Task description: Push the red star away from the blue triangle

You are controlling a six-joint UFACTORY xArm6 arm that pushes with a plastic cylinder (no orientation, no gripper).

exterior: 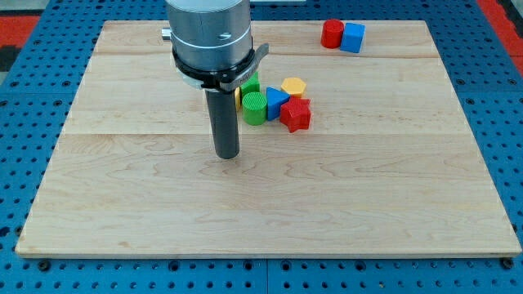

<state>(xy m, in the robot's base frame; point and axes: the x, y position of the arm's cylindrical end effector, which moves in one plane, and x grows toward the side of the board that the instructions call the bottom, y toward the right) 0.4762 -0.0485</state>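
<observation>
While my tip (226,153) rests left, red star (296,114) touches blue triangle (276,101).

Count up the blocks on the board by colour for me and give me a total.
Red: 2, the red star and the red cylinder.
Blue: 2, the blue triangle and the blue cube.
Green: 2, the green cylinder and a green block partly hidden behind the arm.
Yellow: 1, the yellow hexagon, plus a yellow sliver beside my tip, too hidden to count.
Total: 7.
</observation>
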